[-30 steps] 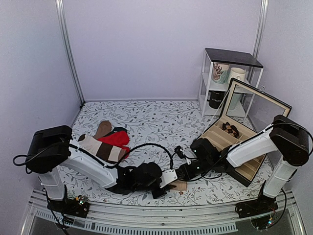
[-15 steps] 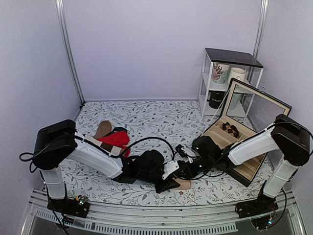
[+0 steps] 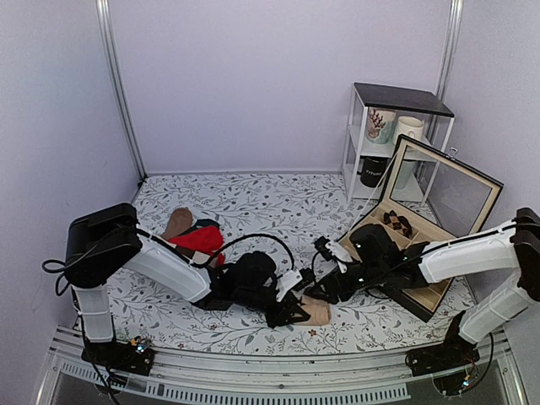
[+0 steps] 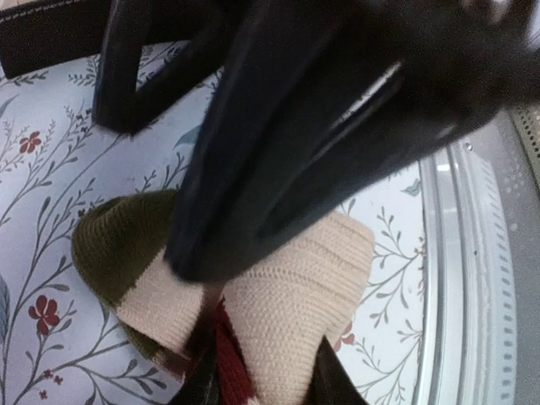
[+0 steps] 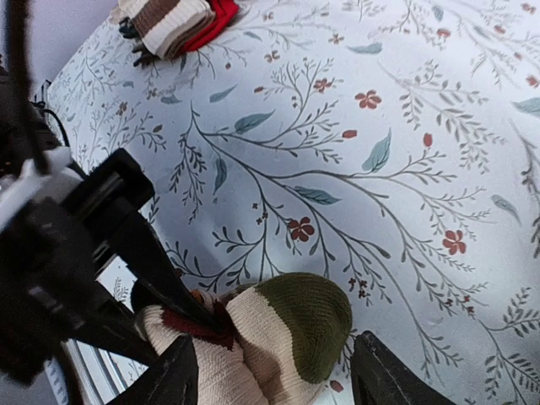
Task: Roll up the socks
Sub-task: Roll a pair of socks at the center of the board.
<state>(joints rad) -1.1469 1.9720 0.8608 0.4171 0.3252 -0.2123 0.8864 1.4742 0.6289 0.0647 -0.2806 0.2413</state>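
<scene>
"So, what does the left gripper (image 4: 268, 380) have?"

"It is clamped on the socks (image 4: 287, 295). A rust-red stripe is pinched between its fingers, and tan ribbing bulges past them."

"And the right gripper (image 5: 277, 354)?"

"Its jaws stand apart and grasp nothing. The bundle's olive end sits just ahead, between its fingers, seemingly untouched."

"Where is the bundle?"

"On the table (image 3: 253, 202) at its near edge, between the two arms and well apart from the red sock (image 3: 201, 240) at far left."

"Which way does it lie?"

"It's short and lumpy. From above, its long axis seems to run roughly along the near edge, though I can't be sure. The left arm already holds it and the right sits just beside it. I judge the next turn depends on the right jaws closing over that olive end."
</scene>
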